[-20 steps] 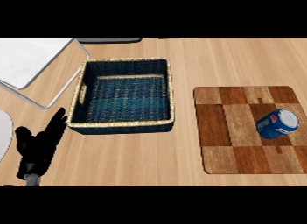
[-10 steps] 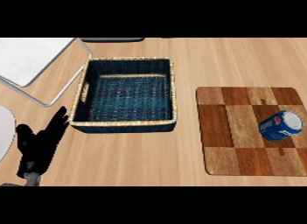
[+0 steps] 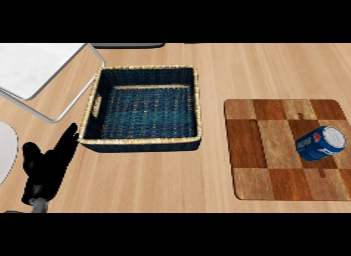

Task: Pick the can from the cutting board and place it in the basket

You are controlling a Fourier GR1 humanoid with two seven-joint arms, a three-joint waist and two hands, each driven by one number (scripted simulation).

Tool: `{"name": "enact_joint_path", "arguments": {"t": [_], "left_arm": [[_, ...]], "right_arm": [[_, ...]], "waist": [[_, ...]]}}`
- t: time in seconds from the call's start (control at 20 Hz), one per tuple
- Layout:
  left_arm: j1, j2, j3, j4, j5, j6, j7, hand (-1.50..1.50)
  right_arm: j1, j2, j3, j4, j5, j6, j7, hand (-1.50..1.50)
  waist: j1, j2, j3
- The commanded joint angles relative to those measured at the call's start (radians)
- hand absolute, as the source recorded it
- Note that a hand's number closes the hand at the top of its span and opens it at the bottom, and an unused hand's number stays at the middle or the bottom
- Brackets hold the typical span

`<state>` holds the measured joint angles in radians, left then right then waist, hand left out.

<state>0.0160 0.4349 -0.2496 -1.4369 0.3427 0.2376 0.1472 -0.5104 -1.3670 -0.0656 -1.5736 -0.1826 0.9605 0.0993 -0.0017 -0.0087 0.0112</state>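
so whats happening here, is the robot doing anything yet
Not much yet. A blue can stands upright on the checkered cutting board at the right, untouched. The blue woven basket sits to the board's left with nothing in it. Only the robot's left hand shows, open with fingers pointing up, resting at the lower left near the basket's corner and holding nothing. The right hand is out of view, so the pick has not begun.

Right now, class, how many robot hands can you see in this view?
1: the left hand, open with fingers up, at the lower left beside the basket. The right hand is out of view.
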Motion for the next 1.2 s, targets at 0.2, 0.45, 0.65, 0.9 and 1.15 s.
{"name": "enact_joint_path", "arguments": {"t": [0.2, 0.45, 0.65, 0.9, 1.15], "left_arm": [[0.105, -0.024, -0.038, 0.037, -0.015, -0.006, 0.041, 0.00], [0.070, -0.025, -0.022, 0.044, -0.010, -0.009, 0.085, 0.00], [0.068, -0.026, -0.017, 0.053, -0.029, -0.005, 0.076, 0.00], [0.058, -0.051, -0.006, 0.074, -0.028, -0.010, 0.067, 0.00], [0.121, -0.049, -0.020, 0.035, -0.042, -0.037, 0.031, 0.00]], "right_arm": [[0.074, 0.164, 0.041, -0.065, 0.082, -0.109, 0.025, -1.50], [0.142, 0.224, 0.043, -0.114, 0.151, -0.161, 0.005, -1.50], [0.142, 0.244, 0.096, -0.093, 0.280, -0.184, -0.018, -1.50], [0.231, 0.315, 0.148, -0.136, 0.378, -0.251, -0.046, -1.50], [0.205, 0.355, 0.153, -0.035, 0.436, -0.276, -0.100, -1.50]], "waist": [[0.006, 0.008, -0.011], [-0.006, 0.008, -0.010], [0.010, 0.013, -0.010], [-0.004, 0.011, -0.011], [0.018, 0.013, -0.011]]}}
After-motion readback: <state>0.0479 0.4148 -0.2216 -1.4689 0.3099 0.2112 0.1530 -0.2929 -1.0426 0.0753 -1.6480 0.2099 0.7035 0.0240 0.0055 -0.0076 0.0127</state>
